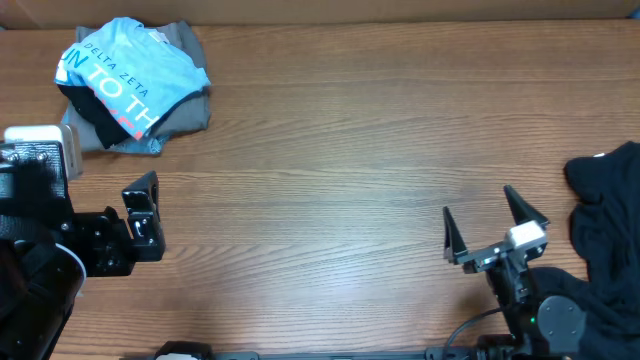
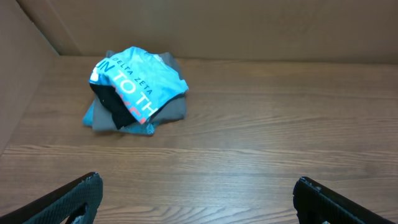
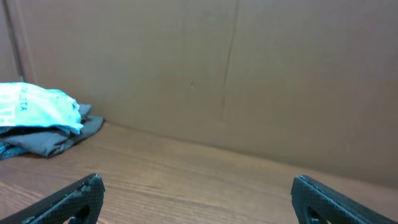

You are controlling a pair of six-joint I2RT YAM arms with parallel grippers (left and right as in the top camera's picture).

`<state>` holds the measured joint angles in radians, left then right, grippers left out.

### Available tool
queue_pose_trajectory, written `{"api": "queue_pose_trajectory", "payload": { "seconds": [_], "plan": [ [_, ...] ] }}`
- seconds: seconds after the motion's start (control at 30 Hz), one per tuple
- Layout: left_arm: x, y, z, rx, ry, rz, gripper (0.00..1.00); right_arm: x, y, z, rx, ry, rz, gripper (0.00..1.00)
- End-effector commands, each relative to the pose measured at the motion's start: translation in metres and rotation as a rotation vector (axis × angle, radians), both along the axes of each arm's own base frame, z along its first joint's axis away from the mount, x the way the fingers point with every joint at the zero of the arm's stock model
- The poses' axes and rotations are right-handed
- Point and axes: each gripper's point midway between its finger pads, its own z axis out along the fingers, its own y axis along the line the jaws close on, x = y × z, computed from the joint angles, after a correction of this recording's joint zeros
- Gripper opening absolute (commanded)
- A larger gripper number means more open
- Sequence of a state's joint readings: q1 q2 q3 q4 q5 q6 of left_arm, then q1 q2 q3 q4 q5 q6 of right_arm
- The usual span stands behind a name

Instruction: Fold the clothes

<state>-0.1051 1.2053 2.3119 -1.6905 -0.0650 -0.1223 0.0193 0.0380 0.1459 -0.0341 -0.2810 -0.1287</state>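
We find both claws released and empty: the left gripper [image 1: 146,216] and right gripper [image 1: 478,203] stand over the wooden table [image 1: 350,130]. The sky-blue T-shirt [image 1: 125,75] lies crumpled atop a grey garment [image 1: 188,110] in the far left corner. A black garment [image 1: 605,215] lies at the right edge.

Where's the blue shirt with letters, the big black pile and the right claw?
blue shirt [image 1: 125,70]: overhead view, its printed front.
big black pile [image 1: 612,200]: overhead view, its middle.
right claw [image 1: 476,200]: overhead view, between its open fingertips.
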Motion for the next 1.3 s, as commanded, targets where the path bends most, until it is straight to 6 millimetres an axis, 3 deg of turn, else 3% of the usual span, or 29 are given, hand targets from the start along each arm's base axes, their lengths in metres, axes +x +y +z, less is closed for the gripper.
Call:
{"api": "queue_pose_trajectory", "payload": {
  "seconds": [0.0,0.43,1.27],
  "plan": [
    [0.000,0.000,0.000,-0.006,-0.003,0.008,1.00,0.003,0.001,-0.022,-0.001,0.005,0.007,1.00],
    [0.000,0.000,0.000,-0.006,-0.003,0.008,1.00,0.009,0.000,-0.065,0.002,0.130,0.004,1.00],
    [0.000,0.000,0.000,-0.006,-0.003,0.008,1.00,0.009,0.000,-0.064,0.001,0.129,0.003,1.00]
  ]
}}
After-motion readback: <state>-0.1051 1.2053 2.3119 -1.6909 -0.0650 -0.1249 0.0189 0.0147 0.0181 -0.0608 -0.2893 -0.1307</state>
